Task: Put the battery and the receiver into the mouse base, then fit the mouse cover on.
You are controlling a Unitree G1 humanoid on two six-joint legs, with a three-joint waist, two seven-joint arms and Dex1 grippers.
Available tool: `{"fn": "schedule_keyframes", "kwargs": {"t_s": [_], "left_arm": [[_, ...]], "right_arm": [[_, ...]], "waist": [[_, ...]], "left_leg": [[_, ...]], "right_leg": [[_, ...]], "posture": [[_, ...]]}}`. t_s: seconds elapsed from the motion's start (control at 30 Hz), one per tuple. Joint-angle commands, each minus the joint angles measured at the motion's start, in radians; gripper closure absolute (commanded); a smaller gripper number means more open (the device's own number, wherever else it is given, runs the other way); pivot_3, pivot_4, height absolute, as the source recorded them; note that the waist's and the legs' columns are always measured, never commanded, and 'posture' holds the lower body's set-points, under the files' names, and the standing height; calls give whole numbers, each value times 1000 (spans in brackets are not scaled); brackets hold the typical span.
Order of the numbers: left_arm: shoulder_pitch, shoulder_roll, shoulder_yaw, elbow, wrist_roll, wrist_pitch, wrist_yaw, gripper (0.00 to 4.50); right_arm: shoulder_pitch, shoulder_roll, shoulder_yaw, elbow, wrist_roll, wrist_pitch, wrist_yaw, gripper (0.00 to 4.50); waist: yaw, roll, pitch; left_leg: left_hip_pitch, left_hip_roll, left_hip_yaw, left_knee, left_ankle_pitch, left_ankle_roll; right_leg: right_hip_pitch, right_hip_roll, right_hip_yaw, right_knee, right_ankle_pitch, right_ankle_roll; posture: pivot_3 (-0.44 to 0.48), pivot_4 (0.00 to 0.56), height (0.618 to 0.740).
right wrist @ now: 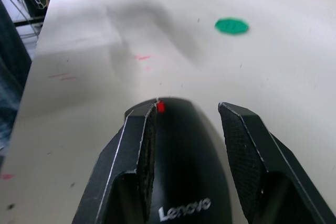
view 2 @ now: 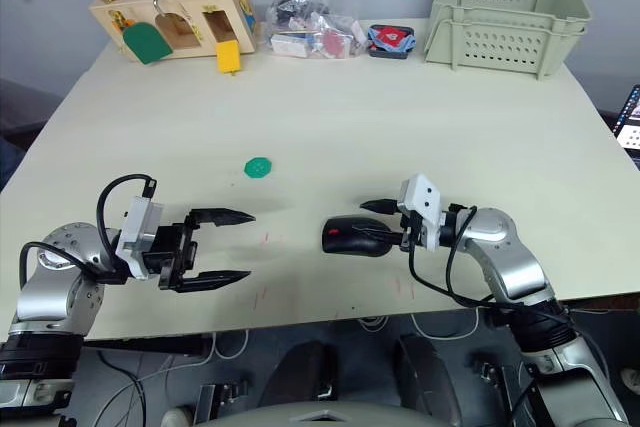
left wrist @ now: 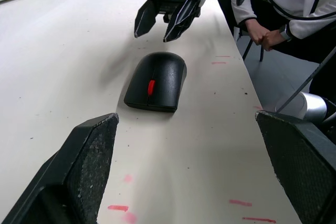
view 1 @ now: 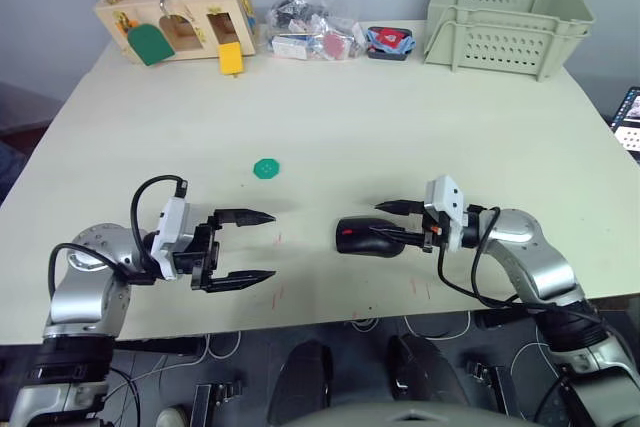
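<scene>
The black mouse cover sits on the mouse base near the table's front edge, right of centre, with a red wheel showing on top. My right gripper is partly closed at the mouse's rear end, its fingers standing to either side of the cover. I cannot tell whether they touch it. Well to the left of the mouse, my left gripper is open and holds nothing. The battery and the receiver are hidden or out of view.
A green disc lies mid-table. Along the far edge stand a wooden toy box, a plastic bag of parts, a small dark tray and a beige crate. A person's hands are beyond the table's side.
</scene>
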Motion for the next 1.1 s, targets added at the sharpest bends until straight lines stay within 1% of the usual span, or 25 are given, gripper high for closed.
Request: {"fn": "schedule_keyframes", "kwargs": {"t_s": [0.03,0.13,0.3,0.47,0.53,0.67,0.77,0.9,1.03,1.1], "left_arm": [[5,18,36,-12,-22,-14,-23,0],[17,20,41,-20,-22,-12,-20,0],[27,24,44,-38,-21,0,-10,0],[34,19,38,-50,-14,3,5,0],[40,12,34,-56,-7,5,21,0],[48,-7,34,-76,1,16,73,0],[54,-21,41,-89,0,25,115,0],[120,-48,57,-133,14,33,206,0],[174,-76,69,-187,13,72,308,0],[191,-88,80,-200,33,77,370,0]], "right_arm": [[7,13,3,27,-18,-87,18,2521],[16,30,27,81,-43,-142,34,2521],[17,53,68,171,-99,-167,28,2521],[37,48,80,200,-118,-195,31,2521],[46,43,74,197,-130,-237,21,2521],[61,54,19,133,-65,-276,13,2521],[78,46,-20,76,-13,-259,12,2521],[169,-32,-121,-57,68,-172,-9,2521],[269,-98,-217,-112,88,-141,-50,2521],[326,-123,-272,-118,95,-146,-60,2521]], "waist": [[0,0,0],[-1,0,0],[-3,0,0],[-3,-3,-2],[-3,-4,-3],[-1,-4,-3],[0,-4,-2],[1,-3,-2],[3,-4,-2],[6,-4,-2]], "left_leg": [[0,0,0,0,0,0],[0,0,0,0,0,0],[2,0,0,0,0,0],[4,0,0,0,0,0],[4,1,0,0,0,0],[4,1,1,0,0,0],[4,1,0,0,0,0],[3,0,0,0,0,0],[3,0,1,0,0,0],[3,0,0,1,0,0]], "right_leg": [[0,0,0,0,0,0],[0,0,0,0,0,0],[0,0,1,2,0,0],[1,1,1,4,-1,-1],[1,1,1,4,-1,-2],[1,1,1,4,-2,-4],[1,0,1,4,-2,-4],[1,0,1,4,-2,-4],[1,0,1,3,-2,-3],[1,0,1,4,-3,-4]], "posture": [[0,150,740],[0,150,740],[0,150,740],[0,150,740],[0,150,740],[0,150,740],[0,150,740],[0,150,740],[0,150,740],[0,150,740]]}}
